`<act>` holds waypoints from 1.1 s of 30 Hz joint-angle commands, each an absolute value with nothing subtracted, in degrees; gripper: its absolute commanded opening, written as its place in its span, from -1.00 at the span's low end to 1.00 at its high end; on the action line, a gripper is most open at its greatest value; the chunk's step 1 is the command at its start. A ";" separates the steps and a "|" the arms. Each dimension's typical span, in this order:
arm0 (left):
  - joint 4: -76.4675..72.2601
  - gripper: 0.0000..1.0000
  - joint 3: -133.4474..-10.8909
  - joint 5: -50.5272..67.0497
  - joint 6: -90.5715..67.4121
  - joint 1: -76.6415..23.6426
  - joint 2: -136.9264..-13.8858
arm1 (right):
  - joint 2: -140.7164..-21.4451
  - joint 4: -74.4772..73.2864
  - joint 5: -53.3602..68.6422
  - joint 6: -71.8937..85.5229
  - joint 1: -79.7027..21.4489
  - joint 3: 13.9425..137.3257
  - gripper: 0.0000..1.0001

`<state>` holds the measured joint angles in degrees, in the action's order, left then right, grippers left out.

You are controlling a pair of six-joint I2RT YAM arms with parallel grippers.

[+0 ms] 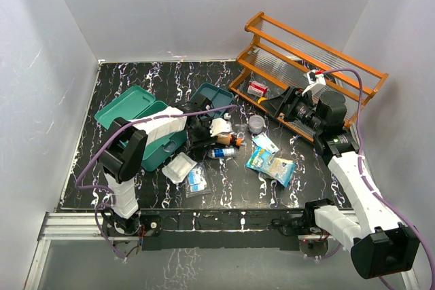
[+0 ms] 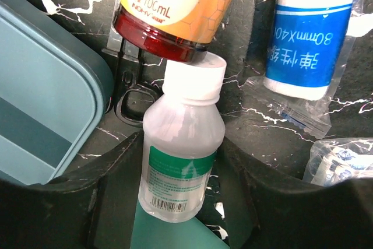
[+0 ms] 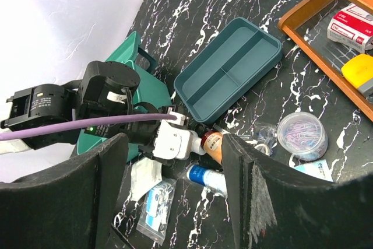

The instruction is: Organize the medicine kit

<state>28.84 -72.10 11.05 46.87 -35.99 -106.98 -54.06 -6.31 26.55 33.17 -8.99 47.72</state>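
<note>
The teal-green, round-cornered medicine kit (image 1: 132,117) was seen at the left of the table (image 1: 129,76), lid raised, with its compartmented insert tray (image 1: 212,96) laid out beside it. The left gripper (image 2: 182,150) was lowered near the kit, its fingers set closely around a small clear bottle (image 2: 183,138); a firm hold could not be told. The right gripper (image 3: 175,141) was held high, spread wide and empty.

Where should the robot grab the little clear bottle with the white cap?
Around the fat round middle of the clear bottle, over its green label, one jaw on each side. It seems to lie flat, so come down from above. Its white cap end is crowded by the orange-labelled bottle, so stay on the lower half.
</note>
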 commanded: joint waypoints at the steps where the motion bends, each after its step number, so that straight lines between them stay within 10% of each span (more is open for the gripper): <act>1: 30.63 -0.15 -73.60 14.21 46.67 -36.30 -106.61 | -52.36 -2.72 26.58 33.22 -9.17 47.80 0.25; 16: 23.73 -0.39 -71.44 21.74 39.86 -35.04 -87.17 | -52.28 -2.24 26.25 34.65 -9.22 48.17 0.25; 33: 13.47 -0.37 -66.44 -4.86 -22.53 -22.28 -66.56 | -55.26 1.10 28.15 37.22 -10.42 48.24 0.21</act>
<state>9.93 -64.45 1.17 -1.91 -26.46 -69.78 -54.74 -3.73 27.40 36.47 -9.50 47.72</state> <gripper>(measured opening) 0.435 0.609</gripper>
